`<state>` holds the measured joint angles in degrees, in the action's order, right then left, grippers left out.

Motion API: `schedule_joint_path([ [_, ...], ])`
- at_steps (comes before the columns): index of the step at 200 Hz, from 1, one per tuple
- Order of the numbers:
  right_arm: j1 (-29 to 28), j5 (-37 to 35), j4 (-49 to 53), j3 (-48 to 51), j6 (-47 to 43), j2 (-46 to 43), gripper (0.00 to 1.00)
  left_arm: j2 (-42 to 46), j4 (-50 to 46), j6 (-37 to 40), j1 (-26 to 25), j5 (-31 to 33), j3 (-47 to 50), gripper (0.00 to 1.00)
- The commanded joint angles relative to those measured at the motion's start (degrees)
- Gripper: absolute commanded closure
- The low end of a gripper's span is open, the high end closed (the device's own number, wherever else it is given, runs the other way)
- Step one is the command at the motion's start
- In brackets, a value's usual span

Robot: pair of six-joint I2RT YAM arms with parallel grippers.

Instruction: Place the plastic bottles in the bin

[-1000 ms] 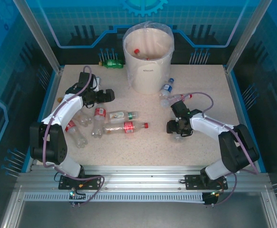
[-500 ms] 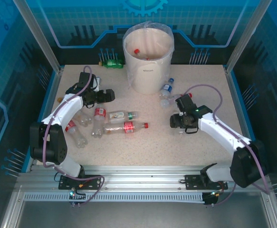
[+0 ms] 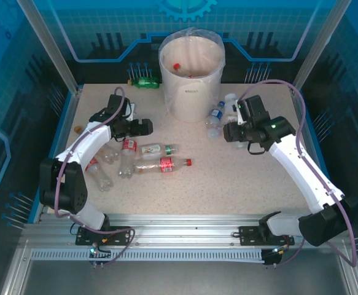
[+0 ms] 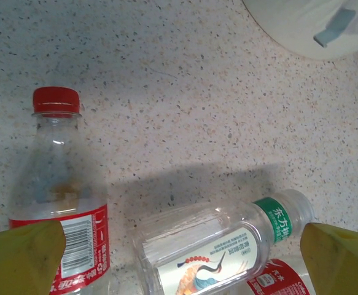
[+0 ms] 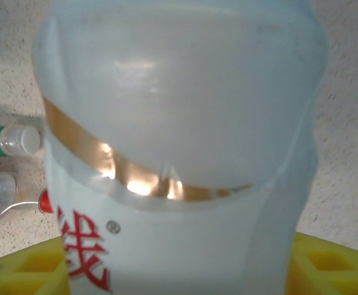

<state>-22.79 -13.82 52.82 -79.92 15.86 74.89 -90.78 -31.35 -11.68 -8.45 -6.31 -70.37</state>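
The off-white bin (image 3: 191,92) stands at the back centre, with a red-capped bottle (image 3: 177,66) inside it. My right gripper (image 3: 229,131) is raised to the bin's right and shut on a pale plastic bottle (image 5: 179,123) with a gold band and red characters, gripped between the yellow fingers (image 5: 25,270). My left gripper (image 3: 147,127) hangs open over bottles lying on the table: a red-capped one (image 4: 59,184), a white-labelled one (image 4: 221,239) between its fingers (image 4: 341,261), and a red-labelled one (image 3: 163,165). A blue-capped bottle (image 3: 214,115) lies by the bin. A green bottle (image 3: 145,82) lies behind it to the left.
More clear bottles (image 3: 99,173) lie near the left arm's elbow. A blue frame rims the speckled table (image 3: 228,184). The bin's wall (image 4: 307,24) shows at the top right of the left wrist view.
My right arm has risen off the table with the pale bottle and swung back toward the bin, its jaws tightening. My left gripper has edged slightly right, still open.
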Motion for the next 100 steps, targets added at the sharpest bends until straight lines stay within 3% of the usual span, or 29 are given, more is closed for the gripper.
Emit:
schedule_joint_path([
  [1,1.4,-1.9,1.2,-7.7,-4.1,1.4,0.39,2.5,-1.6,-0.4,-0.9,-1.4,-2.6,0.01],
  [100,3.1,2.8,-4.9,-42.5,-11.9,23.0,0.42,7.5,-10.4,-0.7,-1.9,-2.2,-4.8,0.01],
])
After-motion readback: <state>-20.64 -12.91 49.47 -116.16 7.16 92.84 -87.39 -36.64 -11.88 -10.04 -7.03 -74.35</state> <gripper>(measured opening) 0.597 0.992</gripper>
